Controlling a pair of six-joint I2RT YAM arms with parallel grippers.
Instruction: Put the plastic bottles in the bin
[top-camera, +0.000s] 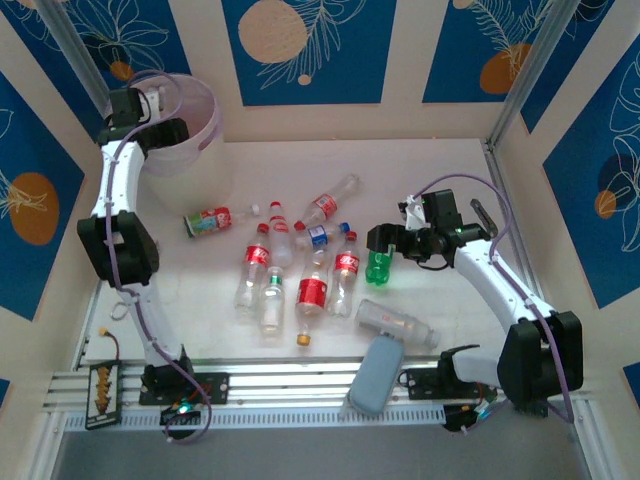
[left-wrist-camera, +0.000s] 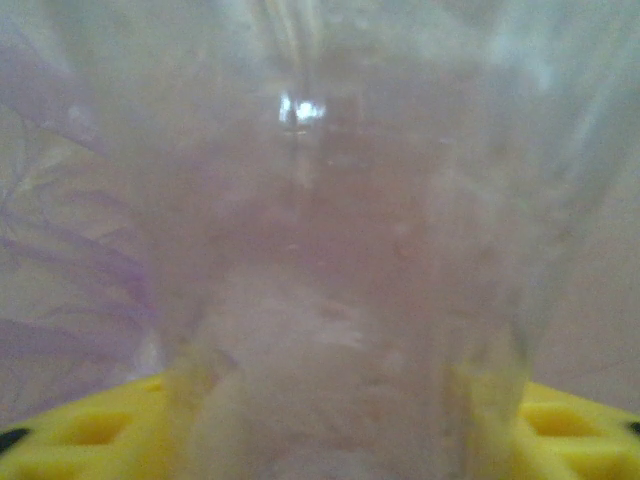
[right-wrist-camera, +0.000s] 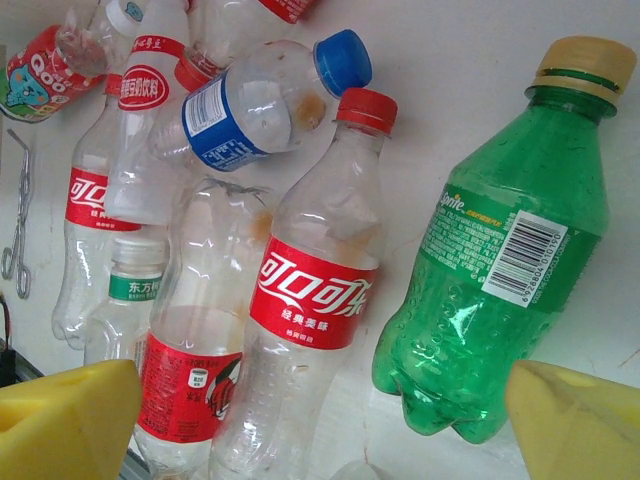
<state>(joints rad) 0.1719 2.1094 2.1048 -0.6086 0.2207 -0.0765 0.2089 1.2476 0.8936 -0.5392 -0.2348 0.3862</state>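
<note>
The left pincer (top-camera: 172, 130) is held at the mouth of the bin (top-camera: 200, 150), which is set in the far left corner of the counter (top-camera: 450, 180), a pose judged to suit a drop inside. In the left wrist view a blurred, pale, clear thing is seen between the yellow fingertips (left-wrist-camera: 75, 440). It is a plastic bottle, though this pincer's state is left undecided. The right pincer (right-wrist-camera: 320, 430) is spread wide and empty above the right side of the heap of plastic bottles (top-camera: 313, 292), which lie in the middle of the counter, reaching close up to the bin. The green bottle (right-wrist-camera: 500, 250) is framed toward one fingertip, with a red-labelled bottle (right-wrist-camera: 310, 300) close beside it and a blue-labelled bottle (right-wrist-camera: 260, 100) laid across its neighbours. The green one is judged the easier pick, since bare counter is left on its outer side, whereas the others are crowded together. Near the front rail a grey-blue pad (top-camera: 375, 378) is lying just beside a clear bottle (top-camera: 398, 322). The bin is hemmed in by two walls, so it is best approached from above.
</note>
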